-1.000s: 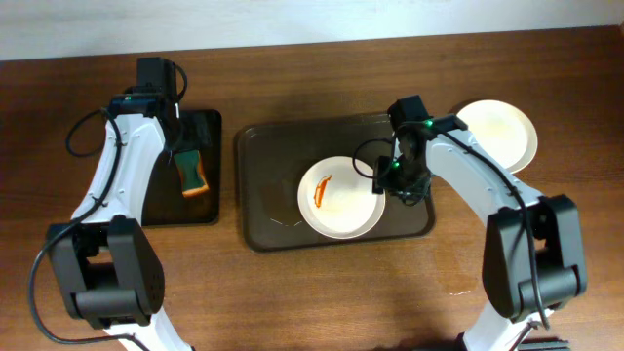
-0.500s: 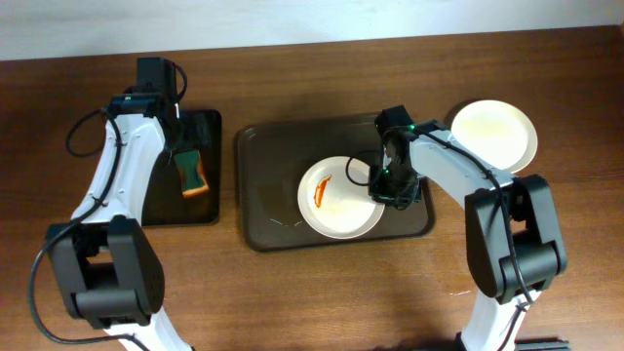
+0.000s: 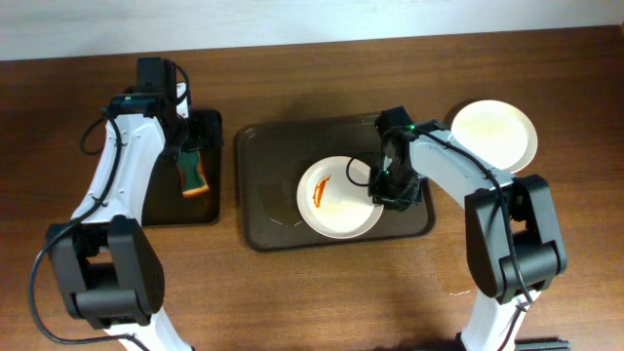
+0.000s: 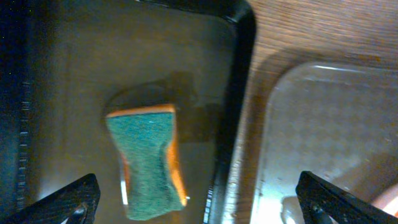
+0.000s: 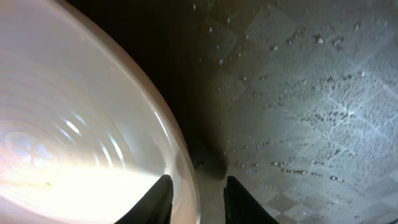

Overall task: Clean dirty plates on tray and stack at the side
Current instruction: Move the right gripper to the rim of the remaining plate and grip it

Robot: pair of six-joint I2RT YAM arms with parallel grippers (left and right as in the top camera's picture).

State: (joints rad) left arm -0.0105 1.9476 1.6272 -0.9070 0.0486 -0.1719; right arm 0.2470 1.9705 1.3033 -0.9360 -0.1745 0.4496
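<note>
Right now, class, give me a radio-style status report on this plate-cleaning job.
Left gripper open above sponge. Right gripper straddling rim of smeared plate on tray, grip unclear. Plain plate aside on table. Nothing blocking.

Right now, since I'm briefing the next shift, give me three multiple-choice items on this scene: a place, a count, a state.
1. Where does the sponge lie? A on bare wood B on the black tray C on the floor
2. How many plates lie on the brown tray? A one B two C three
3. How do the jaws of the left gripper stand? A shut on the sponge B wide open C shut on a plate
Answers: 1 B, the sponge rests inside its rim; 2 A, a single smeared one is there; 3 B, fingertips far apart above the sponge.
</note>
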